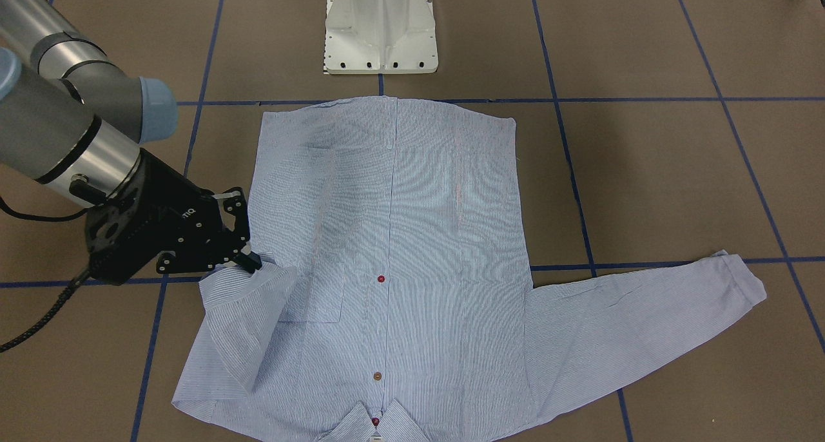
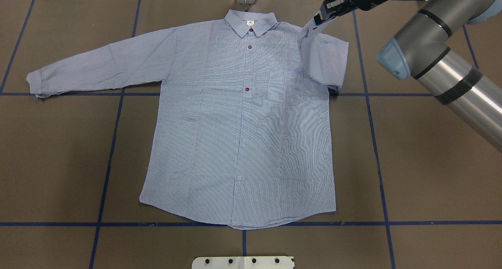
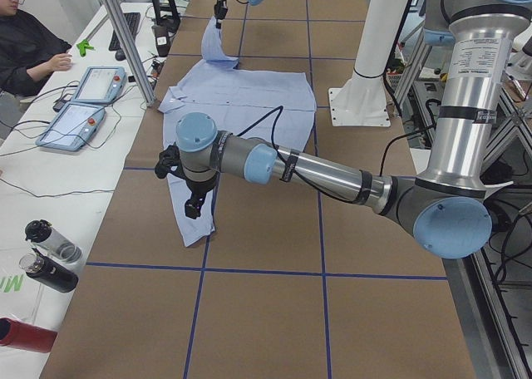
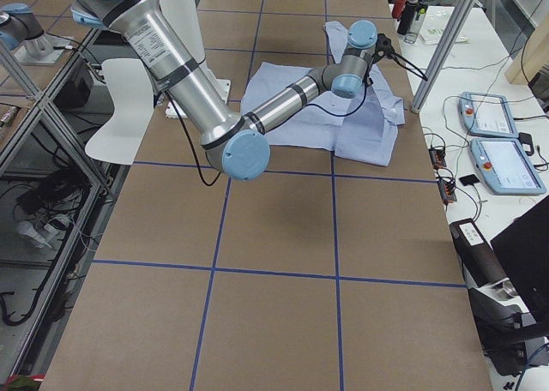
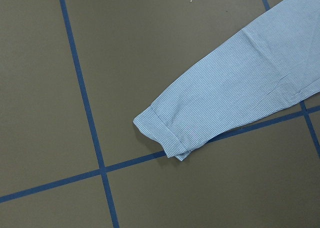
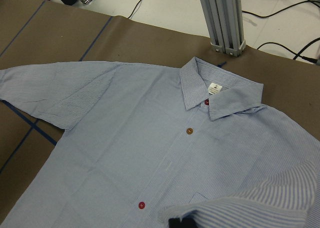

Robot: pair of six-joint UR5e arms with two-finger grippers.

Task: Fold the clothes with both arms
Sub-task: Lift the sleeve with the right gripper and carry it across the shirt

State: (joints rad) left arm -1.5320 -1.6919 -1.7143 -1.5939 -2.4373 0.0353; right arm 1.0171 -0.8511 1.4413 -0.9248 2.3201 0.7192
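The striped shirt (image 2: pixel 243 135) lies flat and front up on the paper-covered table (image 2: pixel 431 163), with its collar away from the robot. The right arm (image 2: pixel 451 69) reaches to the far corner, where the right sleeve (image 2: pixel 327 61) is doubled over beside the shoulder. The left sleeve (image 2: pixel 102 65) lies stretched out sideways.

The right gripper (image 1: pixel 253 261) is pinched tight on the right cuff (image 2: pixel 313 26), holding it well above the cloth. The left gripper (image 3: pixel 193 198) hovers over the left cuff (image 5: pixel 162 133), which lies free on the table. I cannot tell how far its jaws stand apart.

The hold takes only a thin edge of fabric, so I judge it could slip out under a quick move. A pull across the chest might drag the shirt body and wrinkle the front. Letting go here would likely leave the sleeve bunched and the fold crooked.
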